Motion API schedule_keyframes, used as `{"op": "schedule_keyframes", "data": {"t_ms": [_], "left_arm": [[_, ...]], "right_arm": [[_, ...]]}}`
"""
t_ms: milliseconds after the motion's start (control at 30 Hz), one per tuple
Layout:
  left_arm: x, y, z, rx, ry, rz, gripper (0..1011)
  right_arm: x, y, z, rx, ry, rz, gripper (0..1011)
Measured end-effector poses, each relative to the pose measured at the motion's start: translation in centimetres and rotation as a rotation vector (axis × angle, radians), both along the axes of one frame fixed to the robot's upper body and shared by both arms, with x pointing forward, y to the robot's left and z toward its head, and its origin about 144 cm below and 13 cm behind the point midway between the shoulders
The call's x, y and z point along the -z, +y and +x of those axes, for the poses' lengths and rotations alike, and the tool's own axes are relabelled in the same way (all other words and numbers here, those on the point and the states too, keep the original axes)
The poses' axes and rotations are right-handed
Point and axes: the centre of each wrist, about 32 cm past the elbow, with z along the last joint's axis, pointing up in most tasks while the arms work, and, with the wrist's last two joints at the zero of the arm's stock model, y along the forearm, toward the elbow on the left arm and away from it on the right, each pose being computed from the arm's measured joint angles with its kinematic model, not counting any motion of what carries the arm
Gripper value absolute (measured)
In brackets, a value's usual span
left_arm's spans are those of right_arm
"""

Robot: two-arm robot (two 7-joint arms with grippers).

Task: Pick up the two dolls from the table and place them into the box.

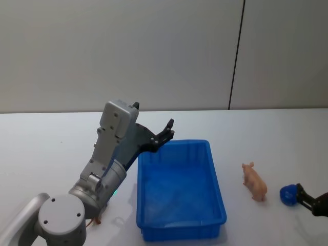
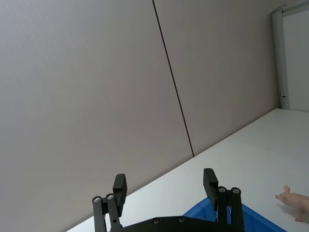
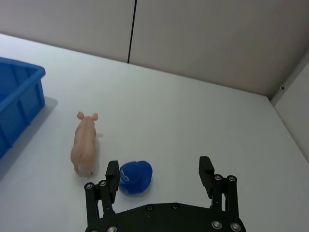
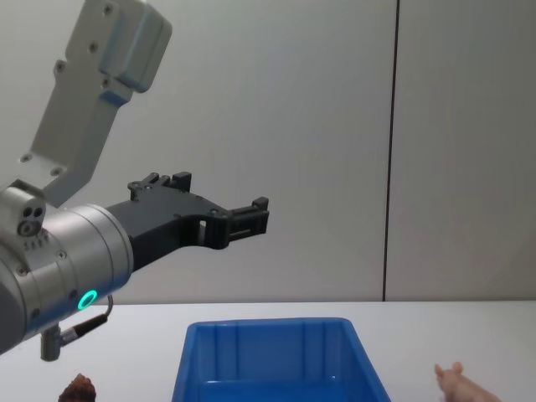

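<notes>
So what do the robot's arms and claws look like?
The left arm is round silver-grey metal with a pale boxy link, a glowing green ring and a thin grey cable. The left gripper and right gripper are matte black, each with two flat, squared fingers on silver pivots.

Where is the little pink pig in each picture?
Head view: the pink pig is on the table, right of the blue box.
Chest view: pig at lower right corner, right of the box.
Left wrist view: a bit of the pig peeks in beyond the box's corner.
Right wrist view: the pig is between the box and a small blue thing.
Shared landmark: the blue box.
</notes>
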Motion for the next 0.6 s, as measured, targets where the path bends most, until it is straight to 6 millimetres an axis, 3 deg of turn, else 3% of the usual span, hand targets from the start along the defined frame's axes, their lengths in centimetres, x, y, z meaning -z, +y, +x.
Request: {"op": "schedule_keyframes", "data": {"t_ms": [600], "left_arm": [[0.0,0.0,0.0,0.000,0.000,0.000,1004]], "right_arm": [[2.4,1.2,2.3,0.033,0.075,-0.042,1008]]}}
